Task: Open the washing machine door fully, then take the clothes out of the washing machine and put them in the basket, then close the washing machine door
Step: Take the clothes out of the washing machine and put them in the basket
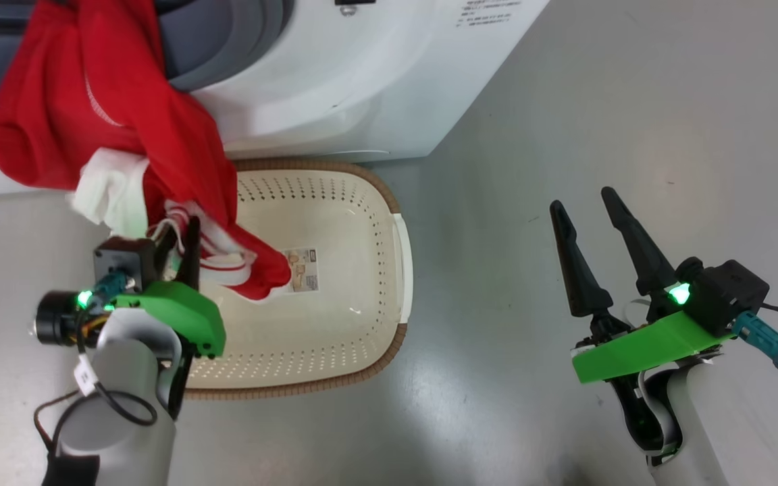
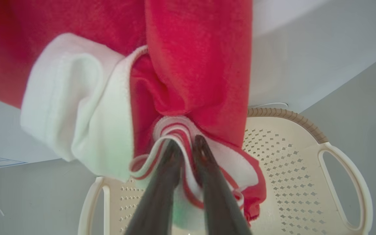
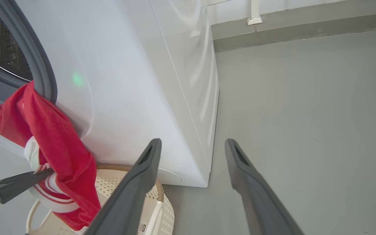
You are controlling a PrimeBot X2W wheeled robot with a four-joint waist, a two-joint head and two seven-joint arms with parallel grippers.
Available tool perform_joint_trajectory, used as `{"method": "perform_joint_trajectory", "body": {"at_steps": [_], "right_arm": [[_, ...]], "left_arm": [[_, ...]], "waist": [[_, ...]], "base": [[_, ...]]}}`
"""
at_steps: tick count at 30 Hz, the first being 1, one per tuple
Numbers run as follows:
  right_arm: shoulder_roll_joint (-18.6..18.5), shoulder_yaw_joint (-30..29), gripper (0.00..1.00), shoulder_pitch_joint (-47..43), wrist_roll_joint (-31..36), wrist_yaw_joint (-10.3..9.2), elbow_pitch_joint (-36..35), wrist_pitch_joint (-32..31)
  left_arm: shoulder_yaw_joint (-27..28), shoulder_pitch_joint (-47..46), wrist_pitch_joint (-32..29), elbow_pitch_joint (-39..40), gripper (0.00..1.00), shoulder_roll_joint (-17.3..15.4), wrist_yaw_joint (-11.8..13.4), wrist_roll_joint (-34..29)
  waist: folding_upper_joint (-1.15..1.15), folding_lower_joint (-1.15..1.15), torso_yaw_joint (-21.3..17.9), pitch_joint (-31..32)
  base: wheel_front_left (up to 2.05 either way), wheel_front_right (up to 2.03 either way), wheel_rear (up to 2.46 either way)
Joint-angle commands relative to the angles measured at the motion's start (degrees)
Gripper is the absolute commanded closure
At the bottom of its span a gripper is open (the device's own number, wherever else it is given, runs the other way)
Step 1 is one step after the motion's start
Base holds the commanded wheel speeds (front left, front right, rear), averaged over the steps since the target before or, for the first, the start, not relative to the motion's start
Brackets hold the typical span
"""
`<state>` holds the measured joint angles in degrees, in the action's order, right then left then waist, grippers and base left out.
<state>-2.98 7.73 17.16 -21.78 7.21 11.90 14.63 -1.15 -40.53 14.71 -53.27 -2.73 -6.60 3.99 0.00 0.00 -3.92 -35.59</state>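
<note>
- Left claw (image 2: 188,148) sits nearest the lens. Its fingers are almost together with the striped red-white hem of the clothes (image 1: 125,101) pinched between them. It is grasping cloth, but how firm the pinch is can't be told.
- Clothes: the upper end hangs out of the washer (image 1: 335,88) opening, up and beyond the claw. The lower end drapes past the fingertips and dips into the basket (image 1: 399,270).
- Basket is right under and just beyond the left claw, close against the washer front. It is mostly bare inside, with a sticker (image 1: 301,270) on the bottom.
- Right claw (image 1: 581,202) has its fingers spread wide with nothing in them. It is well apart on the left claw's right side, over the floor (image 1: 564,101).
- Step, my read: moving the clothes from washer to basket, about partway, since most of the cloth hasn't cleared the opening.
- To do it well, pull away from the washer until the trailing end is free. Then bring the claw over the basket middle, lower it, and let go only once the bulk is inside the rim.
- Risk: letting go here likely leaves cloth draped over the washer lip. The white sleeve (image 1: 109,192) beside the claw could also fall outside the basket.
</note>
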Motion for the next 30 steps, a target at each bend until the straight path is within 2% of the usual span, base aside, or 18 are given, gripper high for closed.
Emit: {"method": "perform_joint_trajectory", "body": {"at_steps": [1, 19, 30], "right_arm": [[0.1, 1.2, 0.00, 0.3, -1.0, 0.28, -1.5, 0.4], [0.1, 0.9, 0.00, 0.8, -0.7, 0.28, -1.3, 0.4], [0.1, 0.5, 0.00, 0.2, 0.0, 0.28, -0.9, 0.4]], "left_arm": [[1.3, -0.1, 0.3, 0.2, 0.00, -2.1, -0.3, -0.2], [2.1, -1.2, 0.3, -0.3, 0.00, -1.9, -0.4, 0.2], [2.5, 3.2, 0.3, 8.2, 0.00, -1.4, -0.6, 0.4]], "waist": [[0.00, 0.00, -0.1, -0.4], [0.00, 0.00, 0.7, -0.6], [0.00, 0.00, 1.9, 1.3]], "base": [[0.00, 0.00, 0.00], [0.00, 0.00, 0.00], [0.00, 0.00, 0.00]]}}
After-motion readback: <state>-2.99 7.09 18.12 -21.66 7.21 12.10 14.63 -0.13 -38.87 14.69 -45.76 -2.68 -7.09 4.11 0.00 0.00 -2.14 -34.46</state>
